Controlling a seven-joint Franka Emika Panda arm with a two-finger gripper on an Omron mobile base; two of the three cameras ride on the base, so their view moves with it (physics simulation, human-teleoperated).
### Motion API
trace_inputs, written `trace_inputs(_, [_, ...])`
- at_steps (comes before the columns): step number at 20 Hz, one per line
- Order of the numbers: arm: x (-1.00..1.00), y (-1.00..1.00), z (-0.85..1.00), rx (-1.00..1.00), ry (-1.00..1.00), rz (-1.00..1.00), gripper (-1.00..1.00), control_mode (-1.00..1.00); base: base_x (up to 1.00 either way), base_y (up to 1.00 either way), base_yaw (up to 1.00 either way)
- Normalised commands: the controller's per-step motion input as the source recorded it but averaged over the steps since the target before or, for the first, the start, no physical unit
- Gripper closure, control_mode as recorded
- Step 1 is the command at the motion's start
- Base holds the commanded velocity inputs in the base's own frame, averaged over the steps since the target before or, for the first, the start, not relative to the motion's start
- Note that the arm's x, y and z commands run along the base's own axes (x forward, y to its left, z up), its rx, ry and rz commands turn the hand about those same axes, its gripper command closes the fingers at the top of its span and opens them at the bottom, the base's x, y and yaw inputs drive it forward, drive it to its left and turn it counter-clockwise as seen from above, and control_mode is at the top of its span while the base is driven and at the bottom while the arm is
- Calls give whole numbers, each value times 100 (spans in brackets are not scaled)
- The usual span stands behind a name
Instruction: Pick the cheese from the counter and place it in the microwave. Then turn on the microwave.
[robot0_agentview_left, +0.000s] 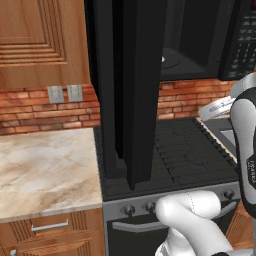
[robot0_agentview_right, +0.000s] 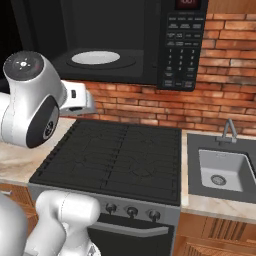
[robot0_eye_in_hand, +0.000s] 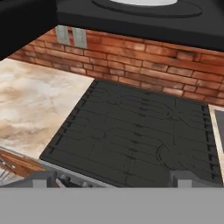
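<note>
Claw: your claw (robot0_eye_in_hand: 113, 178) is open as wide as it goes. Its two tips stand far apart at the bottom of the hand view, and it holds nothing.
Where the claw is: it hangs in the air in front of the black stove (robot0_agentview_right: 120, 155) and the microwave (robot0_agentview_right: 115, 40).
Microwave: you see a big black box up on the brick wall (robot0_agentview_right: 200, 107), right over the stove.
Microwave door: the door (robot0_agentview_left: 135, 90) is swung wide open. In the left base view it sticks out toward you.
Inside the microwave: a round white plate (robot0_agentview_right: 95, 57) lies flat on the floor of the box.
Buttons: the button panel (robot0_agentview_right: 181, 45) is on the right side of the microwave, with a small red display (robot0_agentview_right: 189, 2) at its top.
Surface: the beige marble surface (robot0_agentview_left: 45, 170) is just left of the stove, touching its edge.
Cheese: you cannot tell where the cheese is from here.
Sink: a grey sink (robot0_agentview_right: 222, 170) sits to the right of the stove.
Wall plugs: two grey wall plugs (robot0_agentview_left: 65, 93) are on the bricks above the surface.
</note>
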Motion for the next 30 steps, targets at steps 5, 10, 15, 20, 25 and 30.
trace_inputs(5, [0, 0, 0, -2, 0, -1, -100, 100, -20, -5, -2])
trace_inputs(10, [0, 0, 0, 0, 0, 0, -100, 100, -88, -45, -6])
trace_inputs(15, [0, 0, 0, 0, 0, 0, -100, 100, -78, -87, -7])
trace_inputs(20, [0, 0, 0, 0, 0, 0, -100, 100, 14, -100, -2])
trace_inputs(25, [0, 0, 0, 0, 0, 0, -100, 100, 45, -100, -2])
trace_inputs(30, [0, 0, 0, 0, 0, 0, -100, 100, 62, -100, -4])
